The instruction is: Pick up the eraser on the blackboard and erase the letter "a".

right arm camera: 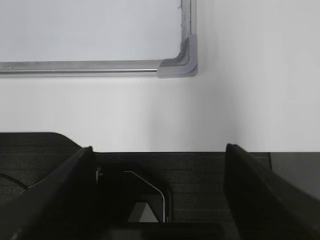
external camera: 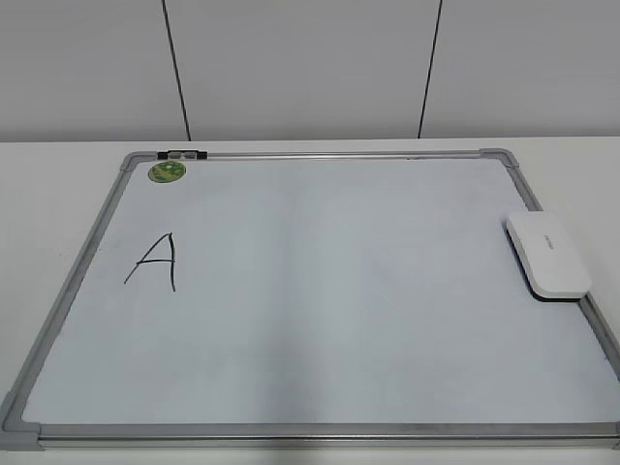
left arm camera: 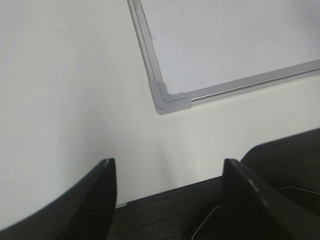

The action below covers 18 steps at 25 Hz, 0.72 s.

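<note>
One blackboard lay flat on the white table, its silver frame and grey corners intact, a round green sticker at roughly the 11 o'clock corner. One eraser rested on the board's right margin, at about 3 o'clock, its far edge over the frame and its dark underside facing down. A capital "A" in black marker stood at about 9 o'clock on the board surface, well apart from the eraser. No lowercase "a" could be made out in any view.

Neither arm appeared in the exterior view. The left gripper was spread wide with nothing between its fingers, positioned over bare table near a board corner. The right gripper was likewise spread wide and unloaded, near another corner.
</note>
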Tool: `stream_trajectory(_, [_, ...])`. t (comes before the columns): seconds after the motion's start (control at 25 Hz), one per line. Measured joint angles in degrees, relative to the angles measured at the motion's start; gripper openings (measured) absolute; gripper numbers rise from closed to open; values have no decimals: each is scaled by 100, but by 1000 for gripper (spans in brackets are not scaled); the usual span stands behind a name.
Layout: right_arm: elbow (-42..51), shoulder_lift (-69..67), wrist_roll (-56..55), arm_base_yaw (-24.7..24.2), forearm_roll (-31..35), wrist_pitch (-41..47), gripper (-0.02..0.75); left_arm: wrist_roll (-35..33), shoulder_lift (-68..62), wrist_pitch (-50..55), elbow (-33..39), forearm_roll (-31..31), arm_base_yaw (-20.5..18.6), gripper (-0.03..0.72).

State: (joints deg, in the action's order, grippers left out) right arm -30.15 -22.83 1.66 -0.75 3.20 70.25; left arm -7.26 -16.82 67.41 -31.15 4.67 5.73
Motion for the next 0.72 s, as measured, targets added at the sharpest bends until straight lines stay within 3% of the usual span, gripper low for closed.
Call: stream_trajectory(0.72, [218,13,-117,0,-277,-533,588,22,0,-455,179,-15,0,482])
